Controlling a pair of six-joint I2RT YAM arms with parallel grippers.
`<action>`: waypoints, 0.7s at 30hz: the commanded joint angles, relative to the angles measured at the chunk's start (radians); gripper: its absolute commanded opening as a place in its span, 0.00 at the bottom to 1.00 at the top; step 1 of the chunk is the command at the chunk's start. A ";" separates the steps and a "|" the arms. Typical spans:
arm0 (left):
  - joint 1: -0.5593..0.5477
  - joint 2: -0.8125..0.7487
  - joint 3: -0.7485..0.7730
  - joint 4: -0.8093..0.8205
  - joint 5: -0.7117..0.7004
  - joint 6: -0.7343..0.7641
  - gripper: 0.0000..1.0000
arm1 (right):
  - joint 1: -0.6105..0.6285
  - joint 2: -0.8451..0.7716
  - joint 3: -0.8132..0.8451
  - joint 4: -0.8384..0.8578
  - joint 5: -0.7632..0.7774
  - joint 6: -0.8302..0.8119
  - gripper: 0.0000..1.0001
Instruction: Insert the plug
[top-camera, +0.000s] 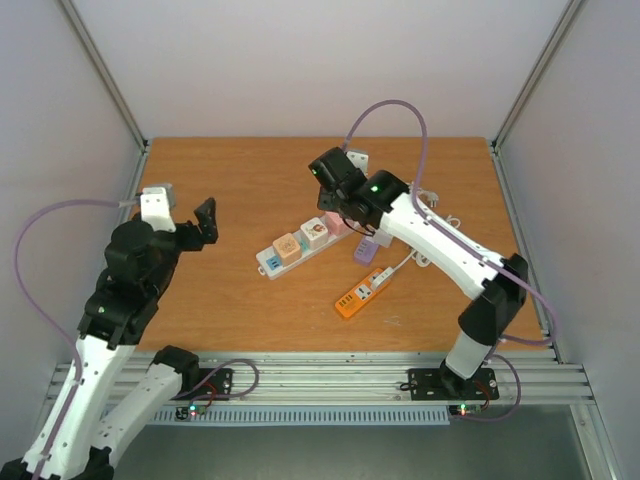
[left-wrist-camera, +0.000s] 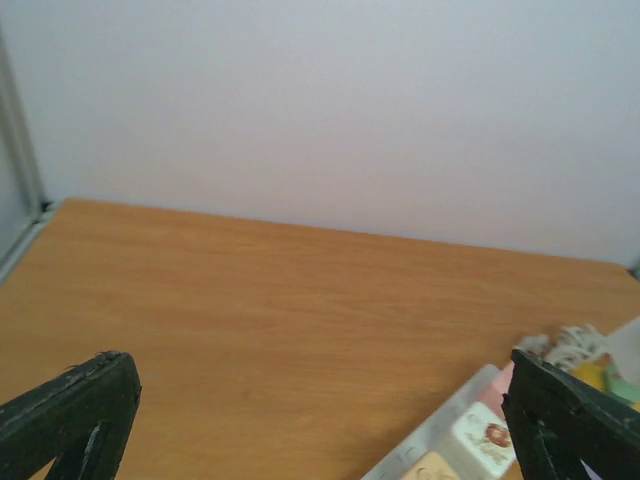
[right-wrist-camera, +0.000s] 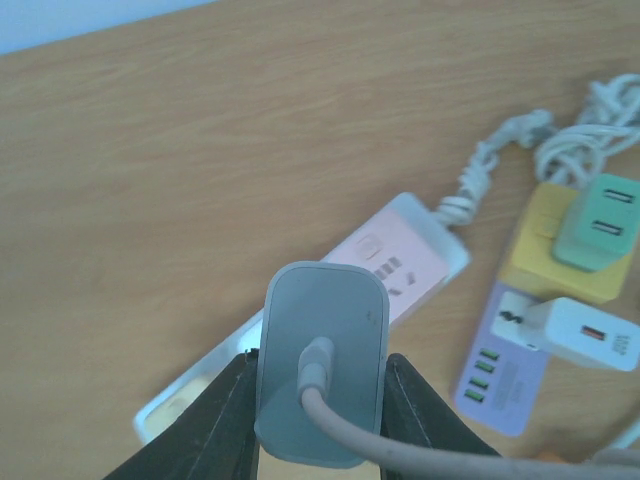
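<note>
My right gripper (right-wrist-camera: 320, 415) is shut on a grey plug (right-wrist-camera: 322, 360) with a grey cable, held above the pink end of a long white power strip (right-wrist-camera: 395, 262). In the top view the right gripper (top-camera: 338, 205) hovers over the strip's far end (top-camera: 337, 226). The strip (top-camera: 300, 245) carries several cube plugs. My left gripper (top-camera: 205, 222) is open and empty, off to the strip's left. In the left wrist view its fingers (left-wrist-camera: 75, 410) frame bare table, with the strip's end (left-wrist-camera: 470, 435) at the lower right.
A purple power strip (right-wrist-camera: 500, 365) with a white charger (right-wrist-camera: 580, 338), a yellow strip (right-wrist-camera: 555, 255) with a green plug (right-wrist-camera: 598, 222) and knotted white cables (right-wrist-camera: 580, 140) lie to the right. An orange strip (top-camera: 362, 293) lies nearer the front.
</note>
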 joint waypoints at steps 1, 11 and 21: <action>0.002 -0.028 0.013 -0.185 -0.194 -0.093 0.99 | -0.040 0.127 0.099 -0.093 0.178 0.166 0.01; 0.041 -0.079 -0.044 -0.238 -0.391 -0.116 0.99 | -0.040 0.440 0.474 -0.455 0.298 0.573 0.01; 0.077 -0.129 -0.082 -0.193 -0.368 -0.098 0.99 | -0.028 0.575 0.644 -0.652 0.272 0.890 0.01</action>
